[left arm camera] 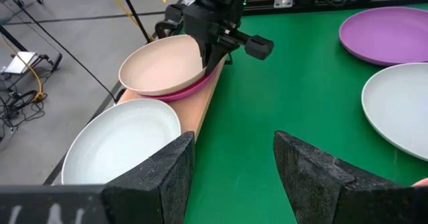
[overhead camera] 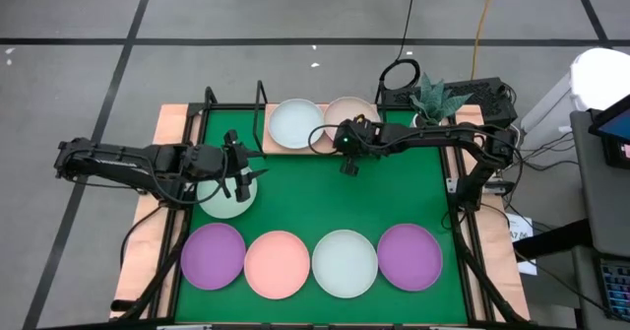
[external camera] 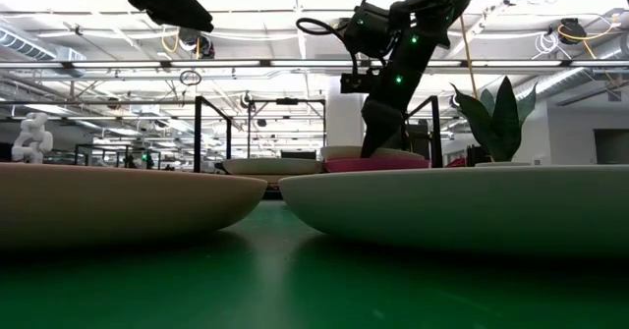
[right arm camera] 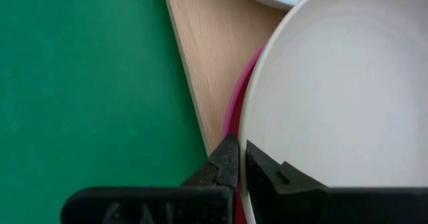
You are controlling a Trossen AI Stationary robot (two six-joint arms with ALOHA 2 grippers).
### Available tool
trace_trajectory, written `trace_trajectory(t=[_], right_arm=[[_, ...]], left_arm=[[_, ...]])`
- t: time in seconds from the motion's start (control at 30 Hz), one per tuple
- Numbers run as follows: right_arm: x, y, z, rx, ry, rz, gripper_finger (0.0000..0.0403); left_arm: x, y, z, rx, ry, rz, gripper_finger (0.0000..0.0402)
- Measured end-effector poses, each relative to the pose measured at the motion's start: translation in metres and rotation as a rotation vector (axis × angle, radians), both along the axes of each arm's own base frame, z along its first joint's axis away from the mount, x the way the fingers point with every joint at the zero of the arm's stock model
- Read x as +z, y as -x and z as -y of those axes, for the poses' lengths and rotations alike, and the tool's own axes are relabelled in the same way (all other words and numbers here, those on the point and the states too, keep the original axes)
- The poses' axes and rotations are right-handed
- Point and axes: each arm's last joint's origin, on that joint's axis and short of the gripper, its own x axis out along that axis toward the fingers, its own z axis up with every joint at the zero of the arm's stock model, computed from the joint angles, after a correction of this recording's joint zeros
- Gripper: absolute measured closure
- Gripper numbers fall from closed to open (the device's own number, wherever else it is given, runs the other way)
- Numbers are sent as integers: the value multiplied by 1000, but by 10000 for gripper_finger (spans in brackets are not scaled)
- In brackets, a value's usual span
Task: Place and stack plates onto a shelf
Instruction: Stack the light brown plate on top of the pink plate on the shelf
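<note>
Plates fill the mat's front row, purple (overhead camera: 214, 256), salmon (overhead camera: 278, 264), mint (overhead camera: 345, 262), purple (overhead camera: 409, 256), while at nine o'clock the left gripper (overhead camera: 243, 175) hovers open-fingered over another mint plate (overhead camera: 224, 200), and toward twelve o'clock the right gripper (overhead camera: 346, 163) pinches the beige plate (overhead camera: 349, 110) atop the magenta plate (left arm camera: 190, 89) on the shelf (overhead camera: 260, 138).

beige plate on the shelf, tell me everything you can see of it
The beige plate is round, shallow and matte, with a plain pale inside and no pattern. It sits tilted on top of the magenta plate, which lies on the light wooden shelf beside a pale mint plate. The right tool is closed on its rim at the edge nearest the green mat, one finger inside and one under.
</note>
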Motion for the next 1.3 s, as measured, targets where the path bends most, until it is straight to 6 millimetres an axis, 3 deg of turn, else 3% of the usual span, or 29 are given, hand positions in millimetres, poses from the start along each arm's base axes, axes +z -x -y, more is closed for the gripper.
trace_trajectory(t=[0.4,0.73,0.97,1.3], right_arm=[[-1,2,0,-12,24,-26,399],[3,-6,-5,40,3,54,399],[5,-5,-12,41,91,-2,399],[1,2,-10,12,65,-61,399]], left_arm=[[0,0,0,-1,-3,-1,193],[0,0,0,-1,-3,0,193],[0,0,0,-2,-3,-1,193],[0,0,0,-3,-5,0,193]])
